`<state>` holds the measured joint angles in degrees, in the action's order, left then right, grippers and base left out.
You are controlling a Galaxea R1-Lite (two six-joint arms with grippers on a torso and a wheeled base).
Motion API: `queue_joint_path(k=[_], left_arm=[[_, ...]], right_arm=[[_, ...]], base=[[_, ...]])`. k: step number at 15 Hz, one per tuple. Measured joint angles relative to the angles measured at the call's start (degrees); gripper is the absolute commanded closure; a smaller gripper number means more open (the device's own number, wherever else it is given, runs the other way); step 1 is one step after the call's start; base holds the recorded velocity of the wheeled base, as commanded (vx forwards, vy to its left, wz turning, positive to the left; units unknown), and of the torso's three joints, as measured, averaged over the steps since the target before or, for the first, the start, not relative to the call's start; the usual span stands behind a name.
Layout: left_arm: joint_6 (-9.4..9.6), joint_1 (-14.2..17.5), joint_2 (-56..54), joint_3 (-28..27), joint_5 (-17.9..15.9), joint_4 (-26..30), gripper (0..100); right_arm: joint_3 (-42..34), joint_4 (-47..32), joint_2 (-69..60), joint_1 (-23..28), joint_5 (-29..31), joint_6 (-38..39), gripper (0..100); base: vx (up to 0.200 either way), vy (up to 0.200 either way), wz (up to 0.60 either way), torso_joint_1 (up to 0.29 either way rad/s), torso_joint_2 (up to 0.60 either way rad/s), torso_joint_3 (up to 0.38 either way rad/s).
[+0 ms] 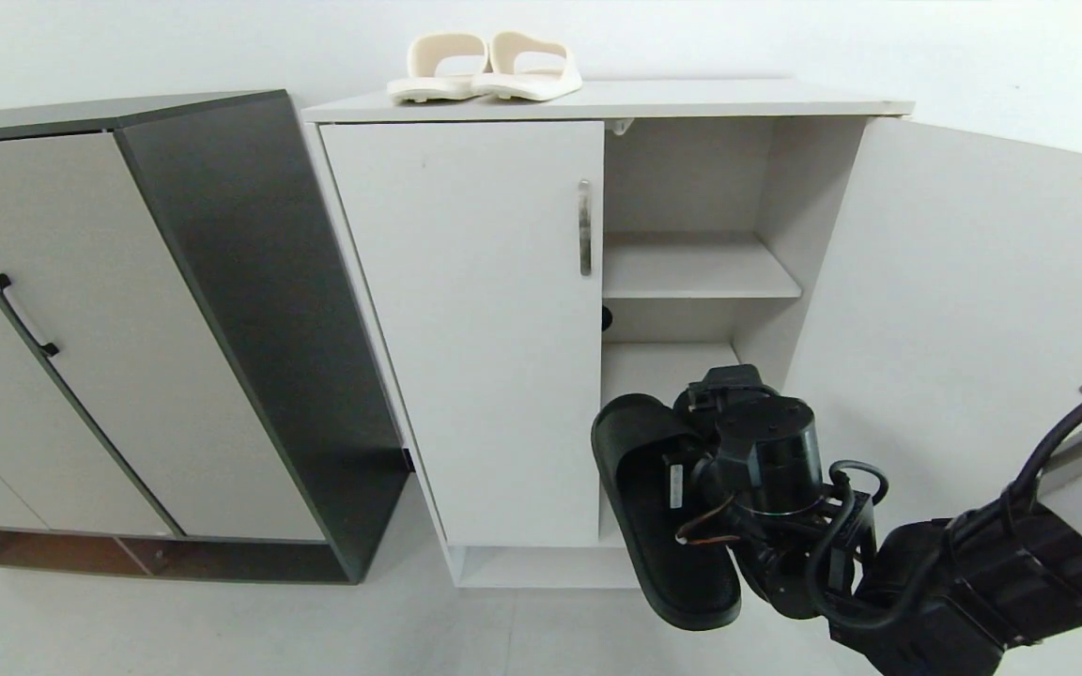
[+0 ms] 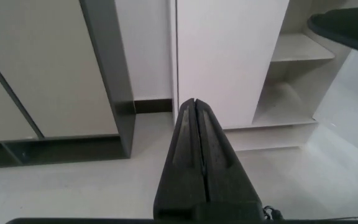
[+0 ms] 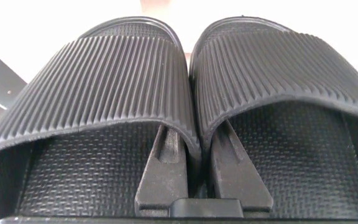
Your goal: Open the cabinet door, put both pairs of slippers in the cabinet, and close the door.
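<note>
In the lower right of the head view, the pair of black slippers (image 1: 663, 512) is held off the floor by the right gripper (image 1: 696, 488), soles turned toward the left of the frame and toes pointing up. In the right wrist view the right gripper (image 3: 194, 134) is seen with one finger slid under each ribbed strap, so that the two adjoining strap walls are pinched between the fingers (image 3: 163, 171). The pair is held just in front of the lower compartment of the white cabinet (image 1: 466, 329).

In the left wrist view the left gripper (image 2: 194, 109) is seen with its fingers pressed together and nothing between them, above the pale floor (image 2: 73, 186).

Farther back, at the centre of the head view, the cabinet's left door is closed, with a metal handle (image 1: 584, 227) at its edge, while the right door (image 1: 973, 300) is swung wide open at the right. A shelf (image 1: 696, 268) is exposed inside. A dark grey cabinet (image 1: 240, 310) is placed beside it on the left.

Farthest, at the top centre, the cream slippers (image 1: 485, 68) are laid side by side on the cabinet's top.
</note>
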<state>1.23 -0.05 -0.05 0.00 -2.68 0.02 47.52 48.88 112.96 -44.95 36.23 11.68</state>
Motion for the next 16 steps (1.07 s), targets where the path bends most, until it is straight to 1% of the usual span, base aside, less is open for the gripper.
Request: queue_joint_path(k=[2, 5, 7, 12, 16], left_arm=[[-0.06, 0.05, 0.0, 0.0, 0.01, -0.02, 100], [-0.09, 0.05, 0.0, 0.0, 0.04, 0.0, 100], [0.05, 0.02, 0.0, 0.0, 0.06, 0.0, 100], [-0.09, 0.05, 0.0, 0.0, 0.11, -0.02, 100], [-0.37, 0.05, 0.0, 0.0, 0.15, -0.02, 100]], right_arm=[[0.0, -0.02, 0.11, 0.02, 0.04, 0.06, 100], [0.0, 0.02, 0.9, -0.06, 0.02, 0.2, 100], [0.88, 0.11, 2.51, -0.61, 0.09, 1.71, 100], [9.37, 0.13, 10.47, -2.21, 2.66, 2.66, 100], [13.01, 0.09, 14.96, -0.76, 3.15, 1.38, 100]], base=[[0.0, -0.2, 0.0, 0.0, 0.0, 0.002], [0.0, 0.0, 0.0, 0.0, 0.0, 0.0], [0.0, 0.0, 0.0, 0.0, 0.0, 0.0], [0.0, 0.0, 0.0, 0.0, 0.0, 0.0], [0.0, 0.0, 0.0, 0.0, 0.0, 0.0]])
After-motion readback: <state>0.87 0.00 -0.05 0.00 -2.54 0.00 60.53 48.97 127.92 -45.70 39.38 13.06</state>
